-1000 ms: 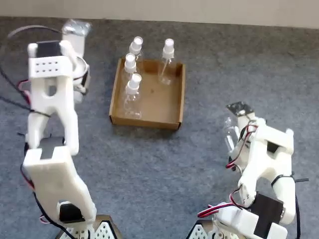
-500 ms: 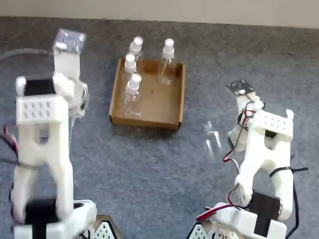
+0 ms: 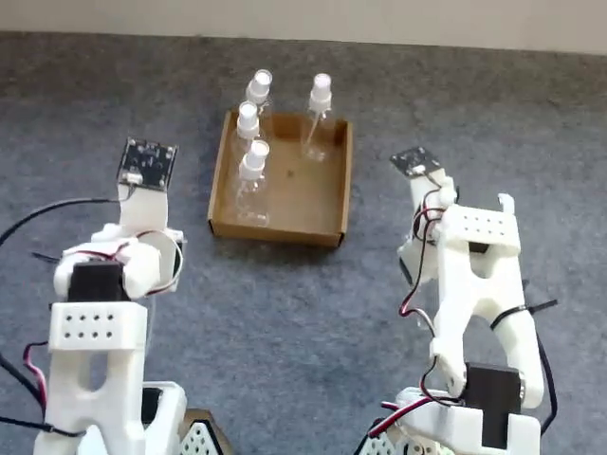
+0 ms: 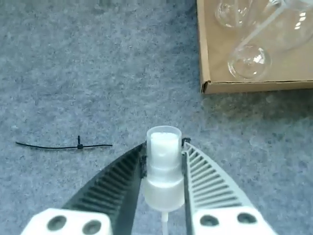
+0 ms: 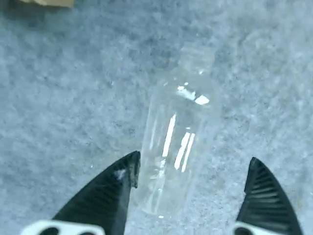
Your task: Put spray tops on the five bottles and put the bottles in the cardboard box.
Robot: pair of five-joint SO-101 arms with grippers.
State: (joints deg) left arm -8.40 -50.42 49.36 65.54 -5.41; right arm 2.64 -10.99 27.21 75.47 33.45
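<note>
Left wrist view: found the spray top [image 4: 164,171] pinched upright between the closed jaws of the left gripper [image 4: 164,146], over the carpet near a corner of the cardboard box [image 4: 254,87]. In the right wrist view, found the right gripper [image 5: 193,161] spread wide around the bare clear bottle [image 5: 176,142], gripping nothing; the bottle lay on its side. From the high view, counted four topped bottles [image 3: 251,175] in the box. Feared a roll of the unclamped bottle under any push from the top. Feared also a miss at the narrow neck through a tilted tube.
</note>
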